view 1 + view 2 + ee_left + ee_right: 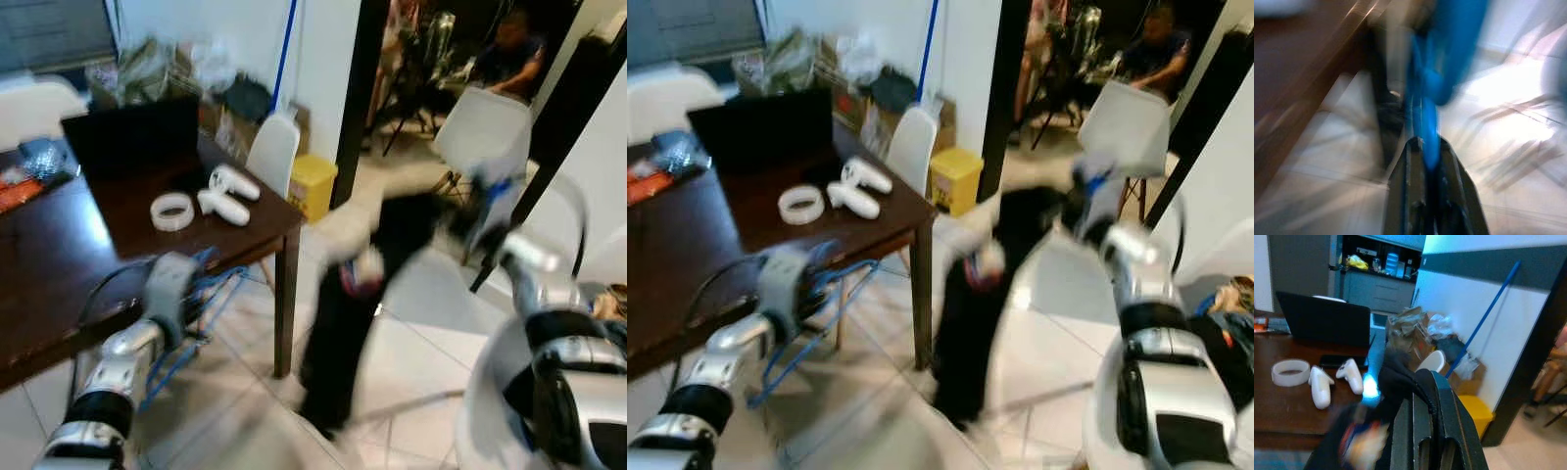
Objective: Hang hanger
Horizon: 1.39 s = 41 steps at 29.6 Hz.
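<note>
A room with a pale, glossy tiled floor (421,323) and white walls fills the frame, blurred by motion. A dark doorway at upper right opens onto a second room where a person (509,54) sits beside a white chair (485,132).

The left half holds a dark brown wooden table (59,255), smooth and rectangular, its corner leg standing near centre. On it, upper left, sits a black open laptop (132,137); in front of that lie two white game controllers (227,194) and a white ring of tape (172,211). Behind the table, a white chair back (272,152), a yellow bin (312,184) and a blue broom handle (286,49) lean by the wall.

At centre, a long black garment (348,313) hangs clear of the floor. My right gripper (1422,382), reaching from lower right, is closed on its dark fabric at the top.

At lower left, my left gripper (1425,147) is clamped on a blue plastic hanger (201,304), held beside the table edge well above the floor.
</note>
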### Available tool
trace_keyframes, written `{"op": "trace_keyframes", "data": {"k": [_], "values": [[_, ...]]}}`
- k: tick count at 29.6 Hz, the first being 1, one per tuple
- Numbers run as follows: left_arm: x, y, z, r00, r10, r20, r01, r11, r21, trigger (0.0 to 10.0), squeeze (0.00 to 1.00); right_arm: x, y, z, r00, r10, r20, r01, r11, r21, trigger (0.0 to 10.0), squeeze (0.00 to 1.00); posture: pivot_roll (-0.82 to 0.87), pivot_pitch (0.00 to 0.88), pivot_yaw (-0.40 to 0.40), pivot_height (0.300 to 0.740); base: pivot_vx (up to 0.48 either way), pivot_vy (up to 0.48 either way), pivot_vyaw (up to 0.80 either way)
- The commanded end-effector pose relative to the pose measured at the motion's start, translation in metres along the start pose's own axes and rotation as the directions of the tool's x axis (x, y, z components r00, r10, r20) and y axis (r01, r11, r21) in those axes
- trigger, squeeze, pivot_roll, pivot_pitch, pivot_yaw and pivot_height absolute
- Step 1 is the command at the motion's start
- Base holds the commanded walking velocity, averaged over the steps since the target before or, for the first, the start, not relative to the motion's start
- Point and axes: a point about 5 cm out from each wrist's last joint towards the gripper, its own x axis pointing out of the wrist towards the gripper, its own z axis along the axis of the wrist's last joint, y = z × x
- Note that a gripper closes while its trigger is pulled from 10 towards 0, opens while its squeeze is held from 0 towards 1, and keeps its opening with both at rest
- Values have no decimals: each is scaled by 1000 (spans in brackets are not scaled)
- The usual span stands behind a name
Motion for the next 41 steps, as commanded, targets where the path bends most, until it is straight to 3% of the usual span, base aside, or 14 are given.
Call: {"op": "trace_keyframes", "data": {"k": [1,4,6,7,9,17,22,26,28,30,34,38,40,41], "values": [[-4,1,17,996,-68,57,66,997,26,10000,0,2,3,-5,1000,-5,-4,6,999,47,10000,0,-7,0,-72,740,270,0,0],[-10,-8,29,980,-181,80,177,983,56,10000,0,8,2,7,999,-25,40,23,999,40,10000,0,-4,0,-73,740,265,0,0],[-35,-39,56,877,-469,107,462,883,87,10000,0,25,4,38,989,-19,144,18,1000,8,10000,0,2,0,-75,740,139,0,0],[-35,-39,56,877,-469,107,462,883,87,10000,0,25,4,38,989,-19,144,18,1000,8,10000,0,2,0,-75,740,0,0,0],[-53,-59,68,787,-611,89,601,791,115,10000,0,37,10,60,979,52,199,-47,998,-32,10000,0,0,0,-78,740,0,0,0],[-61,-67,78,751,-658,55,643,747,169,10000,0,44,13,80,966,99,238,-88,994,-56,10000,0,1,0,-83,740,0,0,0],[-63,-54,123,800,-545,252,476,831,288,10000,0,48,19,96,940,154,305,-149,988,-41,10000,0,2,0,-85,740,0,0,454],[-80,-40,160,770,-478,423,377,875,302,10000,0,49,22,105,919,188,347,-188,982,-33,10000,0,9,0,-80,740,0,0,756],[-99,-17,190,754,-367,545,240,926,291,10000,0,50,26,114,895,240,376,-235,970,-59,10000,0,8,0,-77,740,0,0,756],[-99,-17,190,754,-367,545,240,926,291,10000,0,50,26,114,895,240,376,-235,970,-59,10000,0,8,0,-77,740,0,0,756],[-113,1,211,744,-249,620,107,960,258,10000,0,51,31,121,874,288,392,-277,957,-86,10000,0,12,0,-78,740,0,0,756],[-131,27,238,669,-36,743,-94,987,132,10000,0,53,38,133,835,341,431,-330,938,-103,10000,0,14,0,-81,740,0,0,756],[-131,27,238,669,-36,743,-94,987,132,10000,0,53,38,133,835,341,431,-330,938,-103,10000,0,14,0,-81,740,0,0,756],[-130,34,238,650,58,758,-158,986,60,10000,0,53,40,138,826,351,442,-340,934,-105,10000,0,15,0,-81,740,0,0,756]]}}
